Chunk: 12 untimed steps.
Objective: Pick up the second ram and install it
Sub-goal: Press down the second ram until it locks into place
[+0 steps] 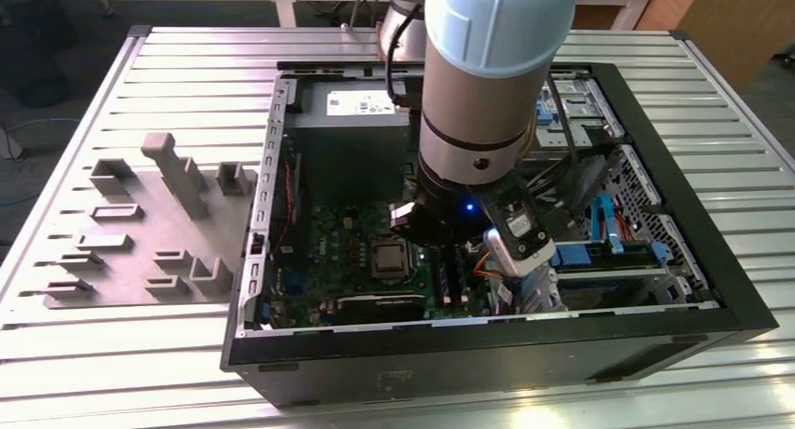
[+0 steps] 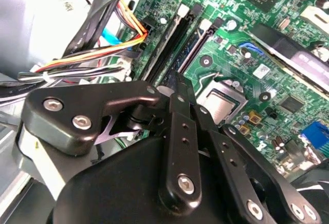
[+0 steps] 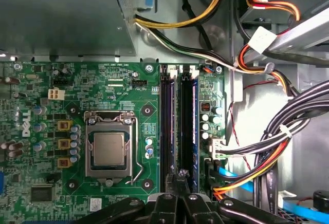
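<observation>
Seemingly late in the task, judging by how things lie: no loose stick on the grey fixture (image 1: 149, 224) at the exterior view's left, beside the computer case (image 1: 743, 303), and nothing long and flat carried in the air. Reads instead as the seating stage. Places the second ram (image 3: 188, 126), as a judgement only, in the memory slots (image 3: 167, 126) on the motherboard (image 3: 128, 85), just beside the processor socket (image 3: 109, 149), seen edge-on as a dark strip with a blue margin; cannot tell which strip is the second stick, nor whether the white end latches have closed over it. Leaves, as far as can be judged, only the final seating and a release, if even that. Hangs low inside the case in the exterior view, arm upright over the board. Shows the gripper (image 3: 181, 180) in both wrist views with fingers (image 2: 180, 131) drawn tight together, tips meeting in one narrow point right over the near end of the slots, between the two strips. Pinches nothing visible; contact with a stick's top edge possible but not clear. Sits near the cable bundle (image 3: 267, 157), though apart from it.
</observation>
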Each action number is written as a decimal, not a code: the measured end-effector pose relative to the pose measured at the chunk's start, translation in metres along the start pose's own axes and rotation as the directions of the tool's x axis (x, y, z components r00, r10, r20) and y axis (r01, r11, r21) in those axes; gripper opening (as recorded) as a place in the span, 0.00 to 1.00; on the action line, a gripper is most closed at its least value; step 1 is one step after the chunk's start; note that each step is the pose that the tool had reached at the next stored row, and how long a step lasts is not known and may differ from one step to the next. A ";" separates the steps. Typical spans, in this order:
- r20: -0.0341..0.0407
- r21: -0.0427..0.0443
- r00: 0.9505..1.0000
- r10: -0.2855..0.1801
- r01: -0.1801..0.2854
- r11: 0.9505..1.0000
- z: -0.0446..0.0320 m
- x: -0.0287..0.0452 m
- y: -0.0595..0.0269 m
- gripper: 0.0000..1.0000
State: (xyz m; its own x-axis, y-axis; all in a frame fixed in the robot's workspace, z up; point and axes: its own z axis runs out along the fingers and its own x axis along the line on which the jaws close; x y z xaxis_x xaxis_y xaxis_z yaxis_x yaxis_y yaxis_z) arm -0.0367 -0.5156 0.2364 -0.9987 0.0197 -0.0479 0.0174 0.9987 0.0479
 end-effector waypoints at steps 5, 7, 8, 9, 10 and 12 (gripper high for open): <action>0.000 0.000 1.000 0.000 0.000 1.000 0.0002 0.0001 0.0042 0.11; 0.000 0.000 1.000 0.000 0.000 1.000 0.0005 0.0002 0.0086 0.11; 0.000 0.000 1.000 0.000 0.000 1.000 0.0007 0.0002 0.0111 0.11; 0.000 0.000 1.000 0.000 0.000 1.000 0.0009 0.0003 0.0139 0.11; 0.000 0.000 1.000 0.000 0.000 1.000 0.0010 0.0003 0.0170 0.11; 0.000 0.000 1.000 0.000 0.000 1.000 0.0013 0.0004 0.0230 0.11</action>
State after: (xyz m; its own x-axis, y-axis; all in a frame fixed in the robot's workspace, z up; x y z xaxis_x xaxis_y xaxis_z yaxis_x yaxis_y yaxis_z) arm -0.0366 -0.4926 0.2362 -0.9987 0.0196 -0.0479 0.0173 0.9987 0.0482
